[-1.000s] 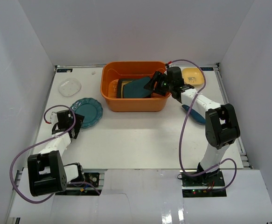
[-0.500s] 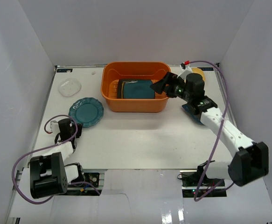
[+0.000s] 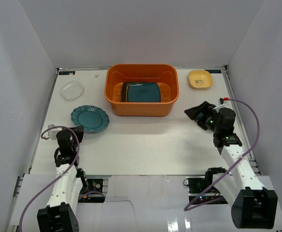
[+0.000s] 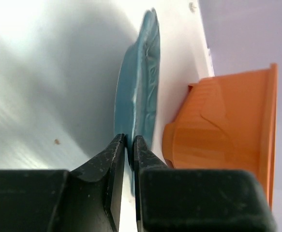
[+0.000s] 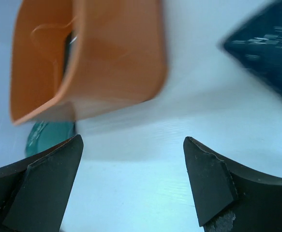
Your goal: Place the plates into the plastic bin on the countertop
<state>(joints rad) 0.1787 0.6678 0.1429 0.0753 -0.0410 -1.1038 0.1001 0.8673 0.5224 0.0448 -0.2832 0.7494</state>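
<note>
White countertop (image 3: 145,140) with orange bin (image 3: 141,108), teal plate (image 3: 89,117), yellow dish (image 3: 200,79), perhaps clear dish (image 3: 72,90)

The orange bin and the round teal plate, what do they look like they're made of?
The orange bin: probably molded plastic, smooth with a soft sheen; rounded corners, thick rim and evenly coloured walls suggest it. The teal plate: likely glazed ceramic, glossy; bright highlights on its scalloped rim point that way, though melamine can't be ruled out.
</note>
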